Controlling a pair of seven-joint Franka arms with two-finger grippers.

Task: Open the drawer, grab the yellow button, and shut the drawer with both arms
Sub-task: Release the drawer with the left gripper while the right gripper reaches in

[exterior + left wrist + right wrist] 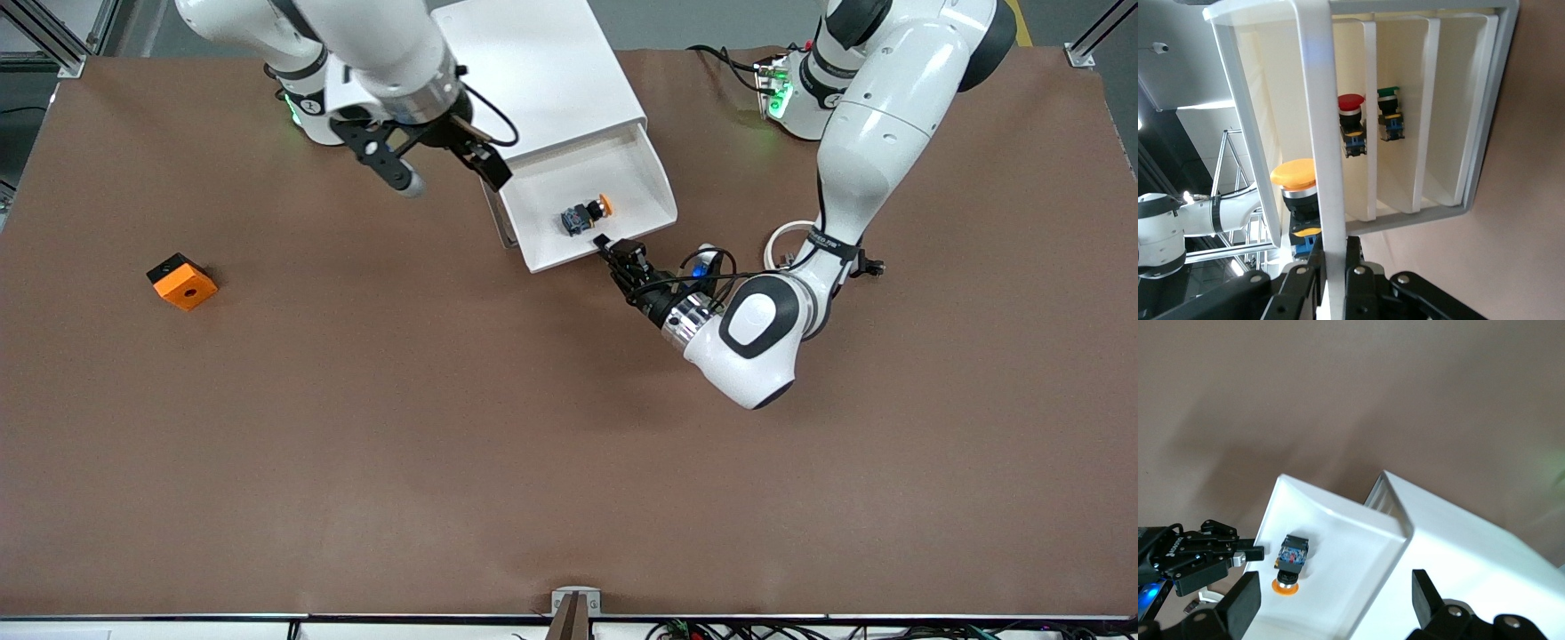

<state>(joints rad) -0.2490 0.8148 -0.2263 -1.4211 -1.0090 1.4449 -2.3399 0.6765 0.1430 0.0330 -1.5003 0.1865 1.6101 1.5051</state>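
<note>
The white drawer (652, 182) stands pulled out of the white cabinet (542, 62). The button (587, 214), with an orange-yellow cap and a dark body, lies on its side in the drawer. My left gripper (606, 244) is shut on the drawer's front rim. In the left wrist view the fingers (1365, 267) clamp the white rim bar (1317, 133), with the button (1295, 180) just past it. My right gripper (449, 178) is open and empty, in the air beside the drawer toward the right arm's end. The right wrist view shows its open gripper (1337, 603) over the button (1290, 560).
An orange square block with a hole (182, 282) lies toward the right arm's end of the table. A white cable coil (789, 238) lies by the left arm. In the left wrist view a red-capped button (1351, 127) and a green-capped button (1389, 113) sit in a slatted white frame.
</note>
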